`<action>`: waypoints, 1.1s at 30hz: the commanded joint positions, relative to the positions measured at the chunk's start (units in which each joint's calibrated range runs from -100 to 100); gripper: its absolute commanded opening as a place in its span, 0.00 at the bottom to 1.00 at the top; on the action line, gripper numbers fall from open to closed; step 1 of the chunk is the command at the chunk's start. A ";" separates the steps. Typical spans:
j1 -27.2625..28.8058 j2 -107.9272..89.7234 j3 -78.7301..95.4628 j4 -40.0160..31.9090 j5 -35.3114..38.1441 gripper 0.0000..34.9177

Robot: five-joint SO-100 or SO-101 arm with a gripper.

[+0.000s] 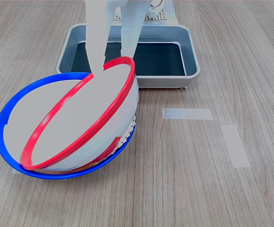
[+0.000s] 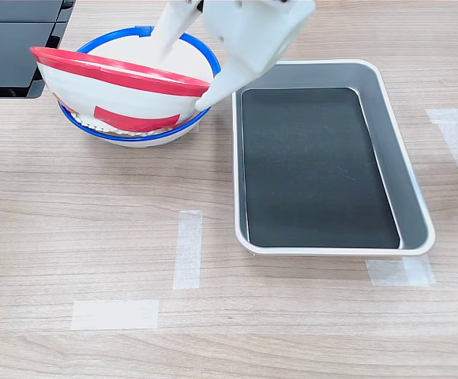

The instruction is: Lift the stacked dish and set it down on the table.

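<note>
The stacked dish (image 1: 75,123) (image 2: 118,91), white-grey with a bright red rim, is tilted steeply. Its low edge rests inside the blue-rimmed bowl (image 1: 56,174) (image 2: 142,31), and its far edge is raised. My gripper (image 1: 113,59) (image 2: 188,75) is open around that raised red rim, with one white finger inside the dish and the other against its outer wall. Both bowls stand on the wood-grain table (image 1: 198,165) (image 2: 95,229), at the first exterior view's left and the second exterior view's upper left.
A grey metal tray (image 1: 193,56) (image 2: 332,251) with a dark bottom sits right beside the bowls, behind them in the first exterior view. Pale tape strips (image 1: 187,113) (image 2: 187,249) lie on the tabletop. A dark object fills the second exterior view's top left corner.
</note>
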State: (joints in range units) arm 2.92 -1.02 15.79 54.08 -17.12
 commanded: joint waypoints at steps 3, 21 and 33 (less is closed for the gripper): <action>-1.93 2.43 -0.18 -3.60 -1.22 0.55; 4.56 0.64 -7.46 -0.88 3.08 0.00; 0.89 -7.55 -7.55 1.76 16.80 0.00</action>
State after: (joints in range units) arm 6.64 -4.69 10.44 55.55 -5.40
